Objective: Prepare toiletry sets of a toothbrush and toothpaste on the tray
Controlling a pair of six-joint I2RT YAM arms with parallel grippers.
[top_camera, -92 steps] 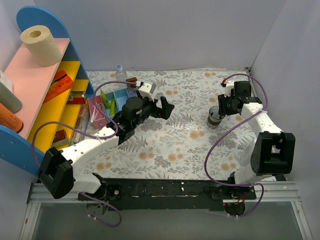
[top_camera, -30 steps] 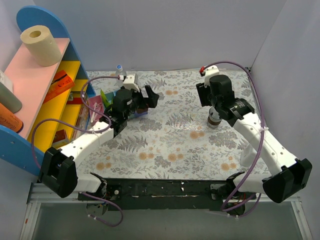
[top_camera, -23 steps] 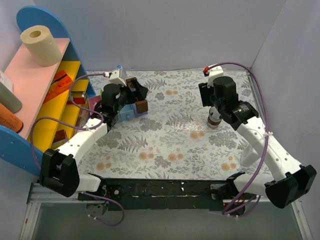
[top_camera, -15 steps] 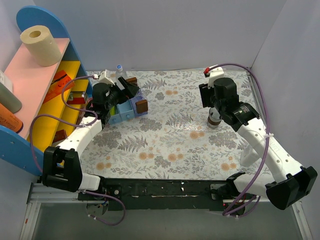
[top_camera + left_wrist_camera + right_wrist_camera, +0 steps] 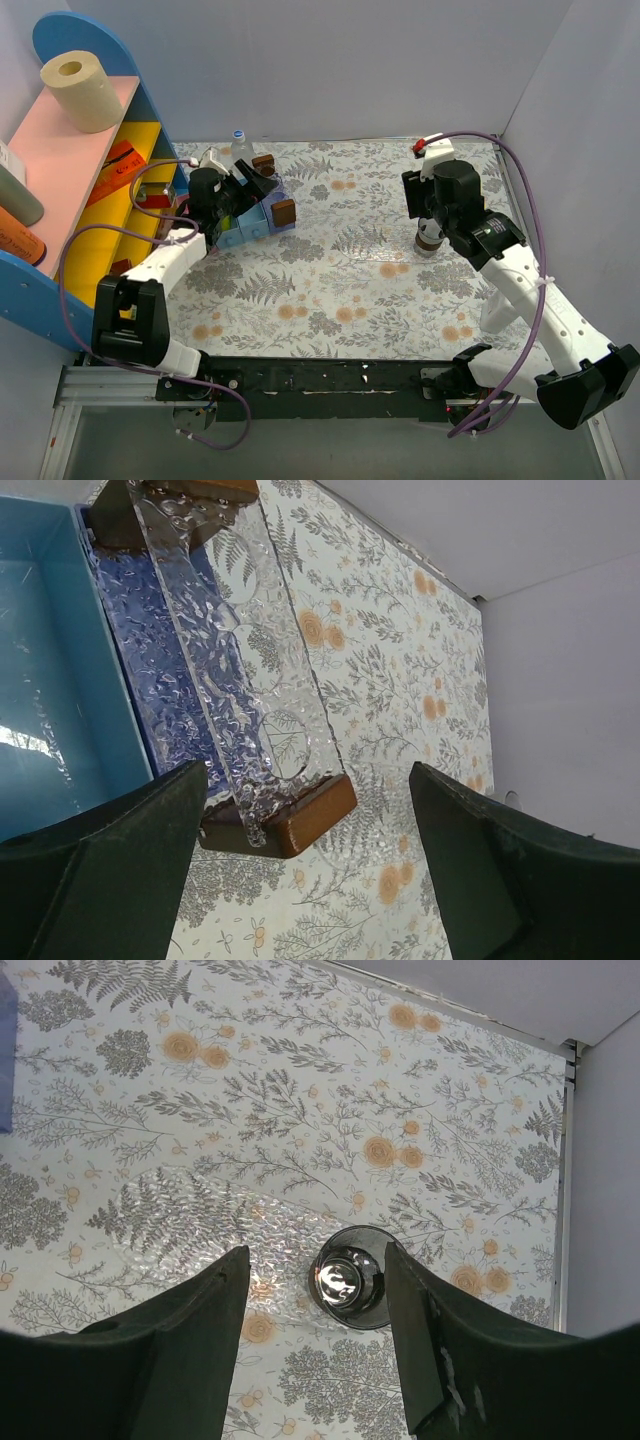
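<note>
The tray (image 5: 175,1218) is a faint clear rectangle lying on the floral tabletop, just left of a dark cup (image 5: 347,1277). My right gripper (image 5: 315,1345) hovers open above them, with the cup showing between its fingers. In the top view the cup (image 5: 428,239) stands right below the right gripper (image 5: 422,205). My left gripper (image 5: 310,880) is open over the blue compartment box (image 5: 45,670). A clear textured piece with brown wooden ends (image 5: 235,670) lies across that box. The toothbrush and toothpaste are hidden under my left arm (image 5: 180,250).
A blue, pink and yellow shelf unit (image 5: 95,170) with a paper roll (image 5: 80,90) stands at the left. A small bottle (image 5: 238,140) stands behind the blue box (image 5: 250,222). Grey walls close the back and the right side.
My left arm has swung left and back from the table's middle to the blue box, its jaws narrowing a little. The right arm has risen, still above the cup.
</note>
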